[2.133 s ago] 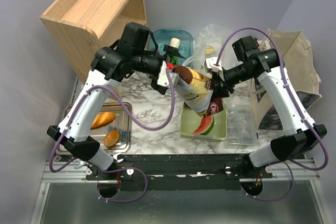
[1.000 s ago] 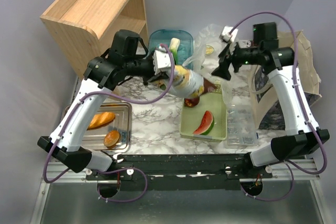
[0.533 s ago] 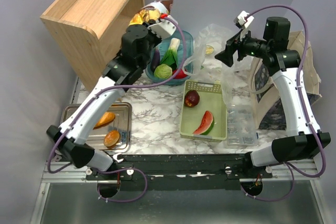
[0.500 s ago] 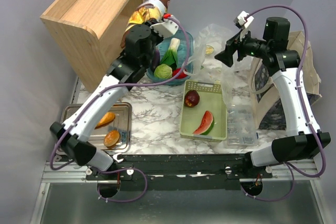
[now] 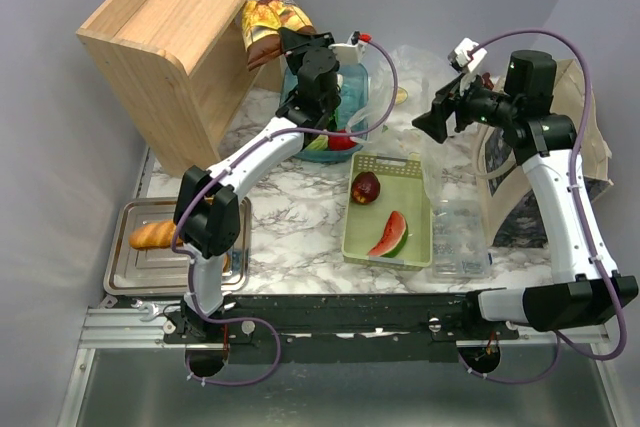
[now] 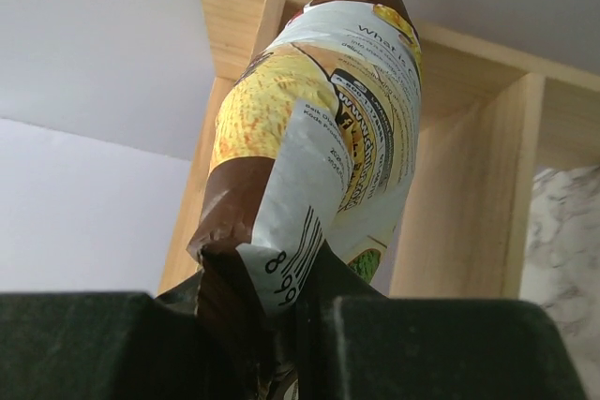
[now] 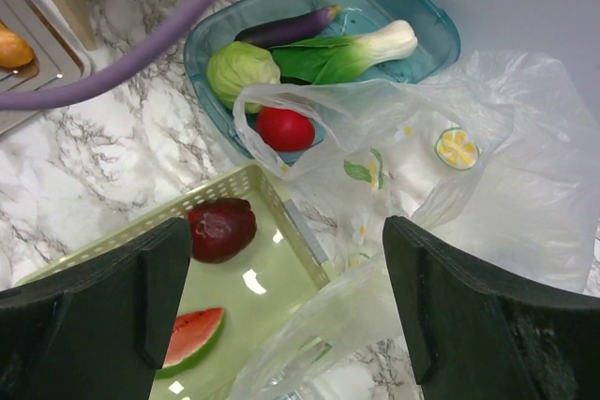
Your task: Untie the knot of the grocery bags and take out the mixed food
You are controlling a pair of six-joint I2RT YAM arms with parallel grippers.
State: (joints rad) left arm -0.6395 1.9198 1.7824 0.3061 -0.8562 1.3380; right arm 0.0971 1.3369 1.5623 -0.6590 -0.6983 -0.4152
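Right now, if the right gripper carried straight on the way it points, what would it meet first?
Probably the plastic bag: its loose folds lie straight ahead of the right gripper, jaws open, over a corner of the green basket. Depth is unclear.

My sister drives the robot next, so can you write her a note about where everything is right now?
The left gripper is shut on the chips bag, held up by the wooden shelf.
The right gripper is open and empty above the grocery bag.
Done: the bag lies open; eggplant, leafy vegetable, cabbage and tomato are in the teal tub, apple and watermelon wedge in the green basket, a bread roll on the metal tray.
Left: put the chips down, check the bag for more.
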